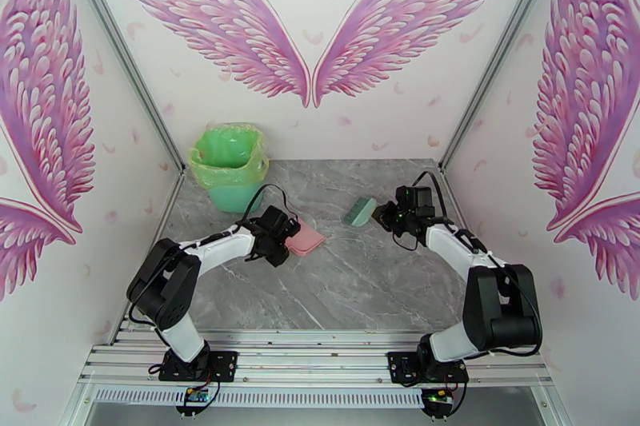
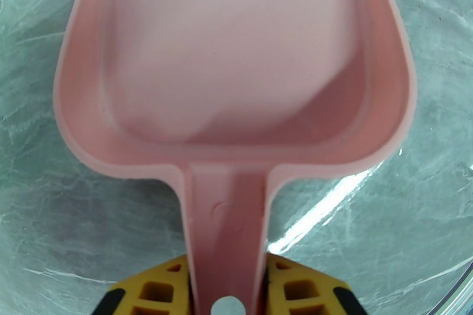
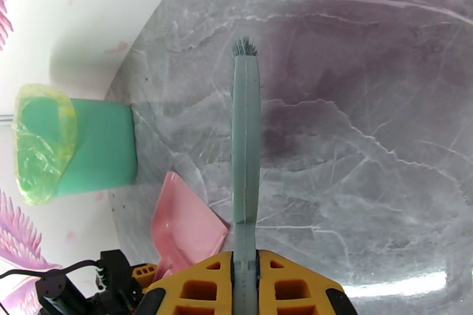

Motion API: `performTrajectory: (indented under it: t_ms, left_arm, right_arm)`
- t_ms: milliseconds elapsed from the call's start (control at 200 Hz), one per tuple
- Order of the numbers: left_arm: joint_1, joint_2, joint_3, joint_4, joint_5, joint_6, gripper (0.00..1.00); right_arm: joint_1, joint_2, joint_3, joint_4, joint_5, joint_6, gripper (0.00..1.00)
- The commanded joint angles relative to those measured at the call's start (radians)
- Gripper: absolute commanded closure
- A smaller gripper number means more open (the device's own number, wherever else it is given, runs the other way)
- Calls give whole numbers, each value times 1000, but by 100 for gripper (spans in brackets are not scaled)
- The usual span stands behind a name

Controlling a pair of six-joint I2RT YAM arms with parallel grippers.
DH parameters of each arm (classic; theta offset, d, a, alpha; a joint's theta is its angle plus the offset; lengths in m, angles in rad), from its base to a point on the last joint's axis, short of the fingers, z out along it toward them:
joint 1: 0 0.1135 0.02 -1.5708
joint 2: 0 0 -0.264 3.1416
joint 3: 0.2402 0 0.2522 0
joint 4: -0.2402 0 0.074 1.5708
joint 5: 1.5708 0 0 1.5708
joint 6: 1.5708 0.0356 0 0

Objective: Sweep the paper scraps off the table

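A: Left gripper point(image 2: 227, 286) clamped on pink dustpan point(image 2: 236, 74), pan bare. Right gripper point(image 3: 245, 281) clamped on teal brush point(image 3: 245, 133), far right.

B: Paper scraps: cannot tell where, likely in the far-left green bin point(image 1: 228, 168). Table point(image 1: 360, 276) sweeping looks done.

The left arm point(image 1: 214, 248) reaches from its near-left base toward the far middle, forearm low and level. The left jaws pinch the dustpan point(image 2: 236, 62) by its handle. The right arm point(image 1: 450, 242) folds up from the near right and leans far-left, and the right jaws are clamped on the brush point(image 3: 245, 133).
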State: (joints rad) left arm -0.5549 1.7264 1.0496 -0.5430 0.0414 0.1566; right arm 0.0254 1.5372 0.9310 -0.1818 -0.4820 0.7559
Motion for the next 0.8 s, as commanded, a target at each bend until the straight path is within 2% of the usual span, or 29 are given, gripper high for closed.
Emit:
performTrajectory:
  t_ms: [0, 150, 280, 350, 535, 720, 795]
  left_arm:
    - [8, 19, 16, 11, 24, -2, 86]
    - [13, 29, 26, 2, 31, 0, 62]
    - [15, 12, 15, 14, 35, 2, 30]
    - [13, -10, 8, 23, 51, 3, 22]
    - [13, -126, 2, 39, 81, -2, 14]
    - [18, -257, -4, 52, 72, -21, 12]
    - [28, -305, -11, 51, 53, -33, 11]
  right_arm:
    - [-16, 27, -29, 87, -35, 34, 100]
    - [-28, 63, -72, 138, -63, 57, 100]
    - [-39, 88, -108, 189, -106, 86, 97]
    - [-44, 92, -120, 200, -115, 91, 94]
    - [-51, 96, -137, 152, -83, 63, 85]
    - [-56, 113, -144, 104, -54, 38, 77]
    - [-57, 113, -153, 97, -42, 32, 70]
